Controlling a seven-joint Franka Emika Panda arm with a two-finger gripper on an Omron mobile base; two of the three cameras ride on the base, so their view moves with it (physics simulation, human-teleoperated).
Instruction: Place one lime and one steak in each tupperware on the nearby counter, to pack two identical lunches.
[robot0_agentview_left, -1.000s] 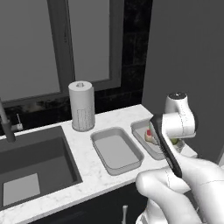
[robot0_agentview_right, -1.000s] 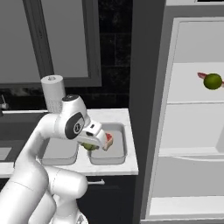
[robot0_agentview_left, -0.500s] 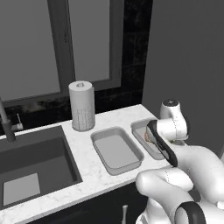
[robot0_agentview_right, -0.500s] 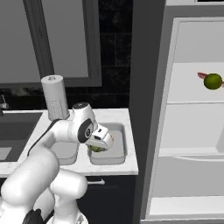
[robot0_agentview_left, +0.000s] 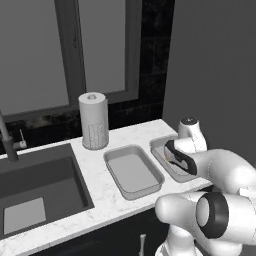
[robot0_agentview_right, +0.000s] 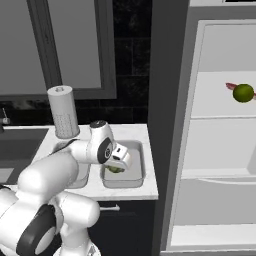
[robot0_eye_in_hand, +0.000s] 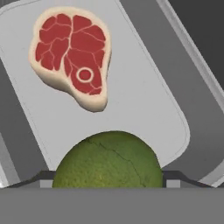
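Lime (robot0_eye_in_hand: 108, 159) clamped in pincer (robot0_agentview_right: 118, 165) over steak (robot0_eye_in_hand: 72, 54) tupperware (robot0_agentview_right: 138, 162).
Round, firm, slick rind; best gripped across the middle.

limes: 2 — lime (robot0_eye_in_hand: 108, 160), second lime (robot0_agentview_right: 243, 93) | steaks: 2 — steak (robot0_eye_in_hand: 71, 55), second steak | tupperwares: 2 — left tupperware (robot0_agentview_left: 133, 171), right tupperware (robot0_agentview_right: 139, 170) | paper towel rolls: 1 — paper towel roll (robot0_agentview_left: 94, 121)

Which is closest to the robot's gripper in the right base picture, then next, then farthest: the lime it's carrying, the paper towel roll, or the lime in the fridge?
1. Carried lime, at the gripper, over the right tupperware.
2. Paper towel roll, back left on the counter.
3. Fridge lime, far right on a shelf.
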